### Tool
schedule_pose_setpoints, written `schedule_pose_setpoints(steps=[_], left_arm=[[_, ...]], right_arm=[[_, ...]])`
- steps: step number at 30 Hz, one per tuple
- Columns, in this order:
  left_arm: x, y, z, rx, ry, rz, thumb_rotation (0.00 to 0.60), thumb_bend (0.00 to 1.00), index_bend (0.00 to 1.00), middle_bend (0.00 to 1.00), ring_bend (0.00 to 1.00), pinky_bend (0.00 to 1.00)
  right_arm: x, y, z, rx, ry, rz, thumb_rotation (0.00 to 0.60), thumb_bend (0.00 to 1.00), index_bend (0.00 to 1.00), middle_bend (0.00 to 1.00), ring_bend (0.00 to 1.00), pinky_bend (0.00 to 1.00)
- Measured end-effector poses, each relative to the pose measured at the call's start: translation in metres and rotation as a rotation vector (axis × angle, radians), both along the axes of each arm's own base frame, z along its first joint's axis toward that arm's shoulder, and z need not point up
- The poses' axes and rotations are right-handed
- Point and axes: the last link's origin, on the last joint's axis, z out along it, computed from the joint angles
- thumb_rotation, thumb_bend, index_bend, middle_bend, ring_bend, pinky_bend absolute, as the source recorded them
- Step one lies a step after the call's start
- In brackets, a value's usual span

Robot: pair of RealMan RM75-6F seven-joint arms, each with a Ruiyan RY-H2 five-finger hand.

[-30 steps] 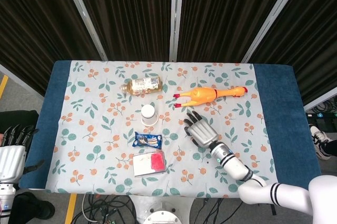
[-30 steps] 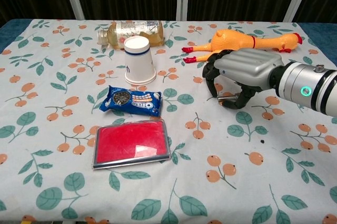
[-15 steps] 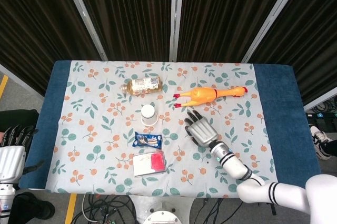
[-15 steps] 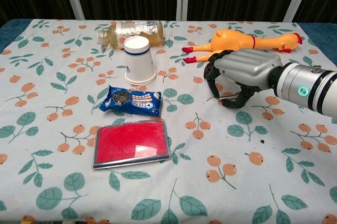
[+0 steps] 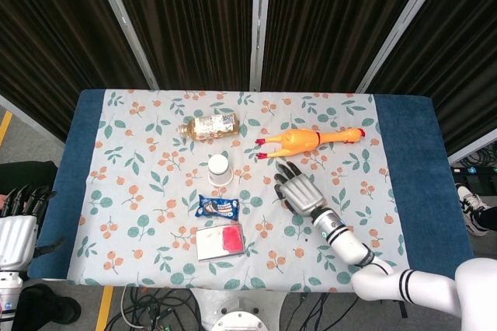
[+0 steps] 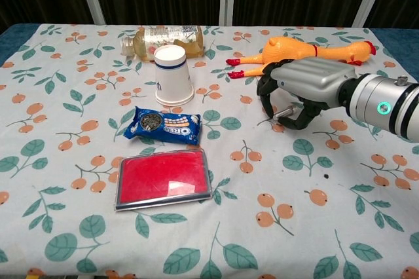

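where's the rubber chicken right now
The rubber chicken lies on its side toward the far right of the table, right of the bottle. The right hand is just in front of it, not holding it.

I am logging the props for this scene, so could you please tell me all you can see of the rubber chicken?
The rubber chicken is an orange-yellow toy, rubbery looking, with red feet and a red comb. It lies on its side on the floral tablecloth, head toward the robot's right, feet toward the middle. The right hand is down at the table just in front of it, fingers curled, not touching.
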Motion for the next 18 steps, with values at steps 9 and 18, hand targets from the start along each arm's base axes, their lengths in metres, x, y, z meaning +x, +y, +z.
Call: schedule_pose_setpoints(steps=[9, 18], left_arm=[[0.0, 0.001, -0.001, -0.005, 0.003, 0.0, 0.6, 0.0, 0.18, 0.12, 0.0, 0.0], [0.0, 0.003, -0.002, -0.009, 0.009, -0.002, 0.6, 0.0, 0.18, 0.12, 0.0, 0.0]], right_arm=[[-0.007, -0.004, 0.026, 0.025, -0.155, -0.119, 0.6, 0.35, 0.54, 0.22, 0.0, 0.01], [-0.023, -0.009, 0.034, 0.015, -0.189, -0.176, 0.6, 0.35, 0.54, 0.22, 0.0, 0.01]])
